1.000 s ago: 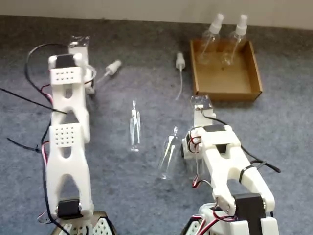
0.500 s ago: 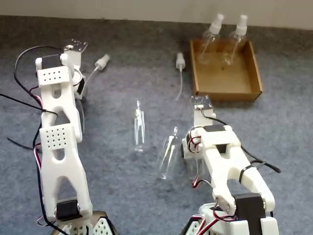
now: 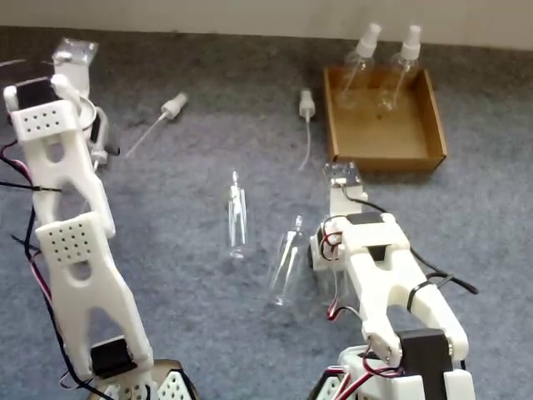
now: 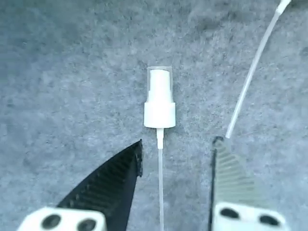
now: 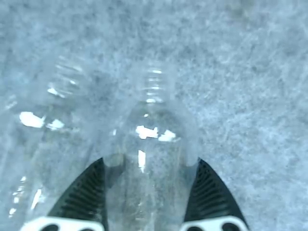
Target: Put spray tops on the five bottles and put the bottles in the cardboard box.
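The jaws of my left gripper stand apart over a spray top lying flat. Its head sits just ahead of the jaw tips and its tube runs straight back between them. My right gripper is clamped on a bottle.

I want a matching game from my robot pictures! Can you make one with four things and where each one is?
Things:
1. capped bottles
2. left gripper
3. right gripper
4. loose spray top

Places:
A. holding a clear bottle with no top
B. on the carpet beside the cardboard box
C. open above a white spray top
D. inside the cardboard box

Pairs: 1-D, 2-C, 3-A, 4-B
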